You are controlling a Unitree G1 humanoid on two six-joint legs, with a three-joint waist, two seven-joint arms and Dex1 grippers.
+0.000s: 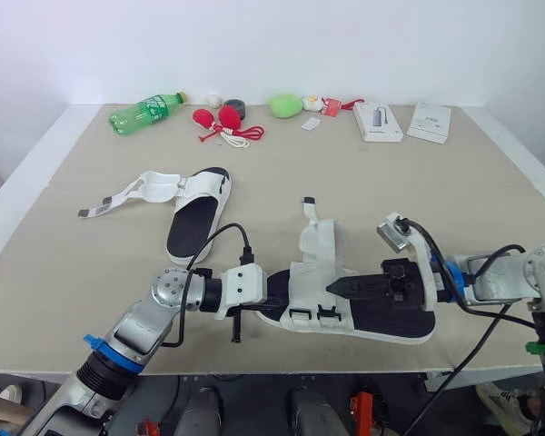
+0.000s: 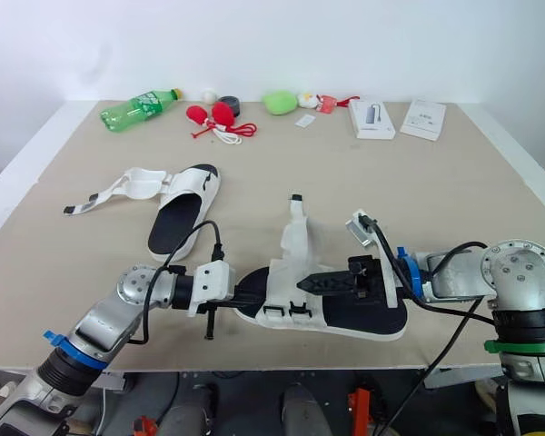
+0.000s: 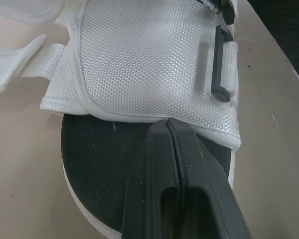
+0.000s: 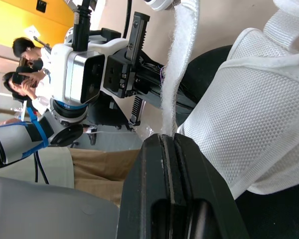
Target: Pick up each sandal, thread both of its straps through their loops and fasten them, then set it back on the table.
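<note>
The near sandal (image 1: 395,320), with a black sole and a white mesh upper (image 1: 320,247), lies at the table's front middle between my two grippers. One strap (image 4: 182,59) stands up unfastened, and two black loops (image 1: 312,315) sit on the side nearest me. My left gripper (image 1: 277,290) is shut, its tips (image 3: 168,122) at the toe edge of the upper over the black sole. My right gripper (image 1: 333,289) reaches across the footbed from the heel and is shut on the base of the upright strap (image 4: 168,135). The second sandal (image 1: 198,214) lies to the back left, its straps (image 1: 118,202) spread open.
Along the far edge sit a green bottle (image 1: 145,111), red objects with a cord (image 1: 220,119), a black roll (image 1: 235,107), a green lump (image 1: 285,104) and two white boxes (image 1: 379,121). The table's front edge (image 1: 272,371) runs just under the near sandal. People stand in the background (image 4: 25,55).
</note>
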